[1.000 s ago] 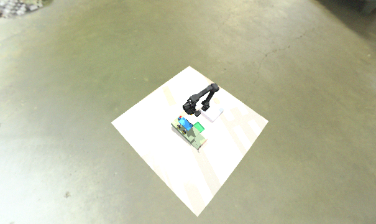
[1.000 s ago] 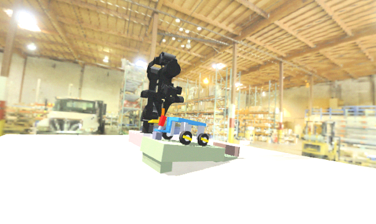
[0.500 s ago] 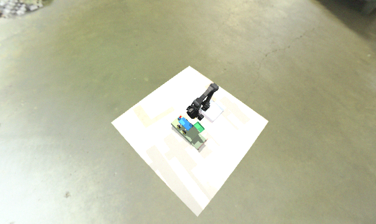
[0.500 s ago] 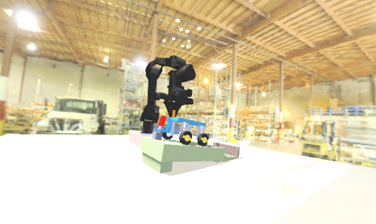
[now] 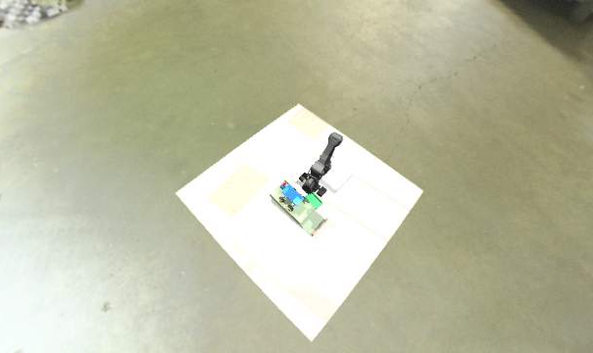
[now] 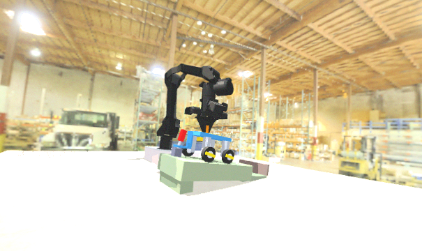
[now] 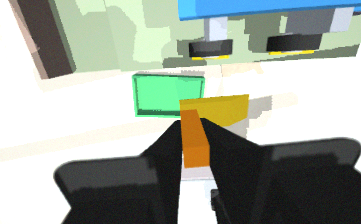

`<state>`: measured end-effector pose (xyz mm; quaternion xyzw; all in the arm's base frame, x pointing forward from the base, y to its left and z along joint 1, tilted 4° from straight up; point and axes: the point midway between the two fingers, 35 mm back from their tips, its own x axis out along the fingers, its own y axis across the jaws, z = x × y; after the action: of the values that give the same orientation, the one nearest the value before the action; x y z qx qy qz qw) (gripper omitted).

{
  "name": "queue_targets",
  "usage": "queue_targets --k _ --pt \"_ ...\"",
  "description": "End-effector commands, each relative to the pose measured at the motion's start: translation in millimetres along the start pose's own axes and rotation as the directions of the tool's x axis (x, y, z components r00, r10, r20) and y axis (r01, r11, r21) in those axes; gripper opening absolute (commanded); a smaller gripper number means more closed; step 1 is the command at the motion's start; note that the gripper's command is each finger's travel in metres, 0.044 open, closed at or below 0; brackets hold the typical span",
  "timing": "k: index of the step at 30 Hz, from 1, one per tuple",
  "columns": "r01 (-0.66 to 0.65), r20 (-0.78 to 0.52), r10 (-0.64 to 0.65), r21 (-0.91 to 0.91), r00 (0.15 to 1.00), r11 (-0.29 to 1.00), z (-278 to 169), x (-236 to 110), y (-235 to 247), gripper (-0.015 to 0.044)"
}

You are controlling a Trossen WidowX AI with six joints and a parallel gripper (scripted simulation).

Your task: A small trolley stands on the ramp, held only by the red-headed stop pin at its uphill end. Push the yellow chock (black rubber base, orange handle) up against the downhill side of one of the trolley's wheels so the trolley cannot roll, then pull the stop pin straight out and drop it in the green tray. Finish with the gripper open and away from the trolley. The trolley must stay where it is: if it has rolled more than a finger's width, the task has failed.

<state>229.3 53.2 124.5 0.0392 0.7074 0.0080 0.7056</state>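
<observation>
My gripper (image 6: pixel 207 127) (image 7: pixel 190 124) is shut on the orange handle (image 7: pixel 196 150) of the yellow chock (image 7: pixel 228 111) (image 6: pixel 199 139). It holds the chock beside the ramp, on the tray side, partly behind the trolley in the exterior view. The chock's black base is hidden. The blue trolley (image 5: pixel 292 194) (image 6: pixel 214 136) (image 7: pixel 281 7) stands on the green ramp (image 6: pixel 211 171) (image 7: pixel 148 30). The red-headed stop pin (image 5: pixel 284 184) (image 6: pixel 182 135) stands at its uphill end. The green tray (image 5: pixel 315 200) (image 7: pixel 163 95) lies beside the ramp; in the wrist view the chock overlaps its near corner.
A dark brown board (image 6: pixel 257 168) (image 7: pixel 45 40) stands across the ramp's low end. A pale flat block (image 5: pixel 339 181) lies on the table near the arm, on the side away from the ramp.
</observation>
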Motion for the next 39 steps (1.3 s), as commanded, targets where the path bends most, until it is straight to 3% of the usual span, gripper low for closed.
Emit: queue_targets --k 1,16,23,39 --pt "-0.008 0.004 0.008 0.004 1.000 1.000 5.2 -0.5 15.1 0.0000" --pt "-0.015 0.006 0.014 0.004 1.000 1.000 21.6 -1.0 72.1 0.0000" --pt "0.092 0.005 -0.092 0.004 0.996 0.996 22.2 -1.0 78.0 0.0000" --pt "0.095 0.008 -0.095 0.004 0.995 0.995 51.6 4.9 80.8 0.0000"
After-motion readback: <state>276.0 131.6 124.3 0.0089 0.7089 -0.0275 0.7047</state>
